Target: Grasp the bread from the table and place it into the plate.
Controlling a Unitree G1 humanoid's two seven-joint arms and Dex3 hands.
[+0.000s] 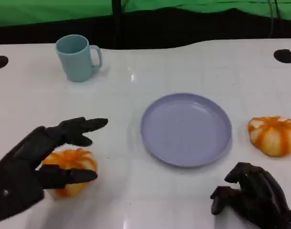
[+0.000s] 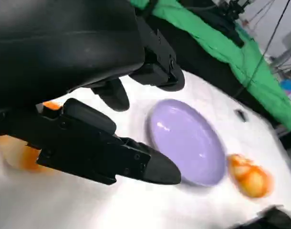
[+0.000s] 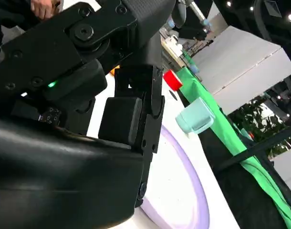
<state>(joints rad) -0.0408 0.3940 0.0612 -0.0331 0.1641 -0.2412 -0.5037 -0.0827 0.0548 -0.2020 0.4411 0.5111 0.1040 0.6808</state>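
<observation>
Two orange-striped bread rolls on the white table (image 1: 193,62): one bread (image 1: 73,167) sits at the lower left of the head view, the second roll (image 1: 274,135) at the right edge. One lavender plate (image 1: 186,129) sits in the middle, nothing on it. One light blue mug (image 1: 77,57) is at the upper left. The left hand (image 1: 33,164) has its fingers spread above the near bread, not clearly gripping it. The right hand (image 1: 253,198) rests at the lower right, fingers curled in on nothing.
</observation>
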